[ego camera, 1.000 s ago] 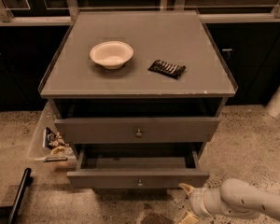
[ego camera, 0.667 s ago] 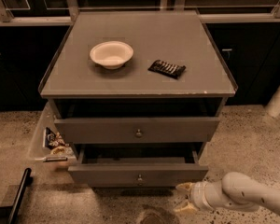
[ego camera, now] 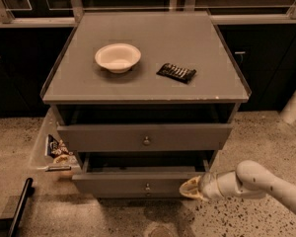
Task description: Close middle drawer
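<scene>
Low in the frame, right of centre, the gripper [ego camera: 190,189] sits against the right end of the middle drawer [ego camera: 130,183], whose flat grey front stands out from the cabinet [ego camera: 153,95] with a dark gap of open tray behind it. The gripper is nearly closed; its pale tip stands out against the drawer front.

The main risk, as I judge it, is the off-centre contact. A push well right of the small round knob [ego camera: 148,186] could skew the tray on its runners and jam it short of flush. The tip could also slide off the smooth painted face, possibly past the right corner. The upper drawer [ego camera: 138,137] juts out above, so any upward drift of the rounded white arm [ego camera: 259,179] might catch its lower edge.

Both fronts look like matt grey wood with metal knobs. On the flat cabinet top, upper middle of the frame, sit a shallow cream bowl [ego camera: 117,57] and a dark ridged packet [ego camera: 176,72]. Glossy snack wrappers [ego camera: 56,149] lie at left, over speckled floor [ego camera: 266,132].
</scene>
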Available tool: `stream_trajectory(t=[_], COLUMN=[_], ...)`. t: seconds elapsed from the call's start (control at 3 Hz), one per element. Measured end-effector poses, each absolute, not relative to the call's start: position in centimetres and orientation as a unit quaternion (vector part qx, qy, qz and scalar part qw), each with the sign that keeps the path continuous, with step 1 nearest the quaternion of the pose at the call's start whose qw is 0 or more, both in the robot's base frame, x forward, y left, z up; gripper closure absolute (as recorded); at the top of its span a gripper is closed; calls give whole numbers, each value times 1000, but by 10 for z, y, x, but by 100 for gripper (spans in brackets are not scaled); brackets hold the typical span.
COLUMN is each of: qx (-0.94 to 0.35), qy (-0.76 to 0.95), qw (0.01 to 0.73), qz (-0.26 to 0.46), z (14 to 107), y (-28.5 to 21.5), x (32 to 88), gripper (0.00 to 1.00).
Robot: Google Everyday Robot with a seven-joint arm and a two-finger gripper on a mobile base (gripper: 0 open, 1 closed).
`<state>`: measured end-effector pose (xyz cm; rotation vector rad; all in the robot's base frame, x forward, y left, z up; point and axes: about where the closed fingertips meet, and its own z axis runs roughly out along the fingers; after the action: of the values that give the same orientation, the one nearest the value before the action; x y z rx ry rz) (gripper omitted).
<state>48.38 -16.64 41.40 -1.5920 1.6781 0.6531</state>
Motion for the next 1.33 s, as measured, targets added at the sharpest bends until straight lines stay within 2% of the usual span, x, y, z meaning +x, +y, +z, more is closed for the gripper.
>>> stream_trajectory(t=[0.33, 0.67, 1.0, 1.33], qx=[-646, -649, -648, -629], qy=[592, 584, 587, 609], qw=[402, 412, 408, 403], qz=[267, 261, 263, 267], z=[456, 473, 468, 477], y=[-163, -176, -172, -175], x=[527, 542, 537, 513], gripper=[100, 81, 58, 61])
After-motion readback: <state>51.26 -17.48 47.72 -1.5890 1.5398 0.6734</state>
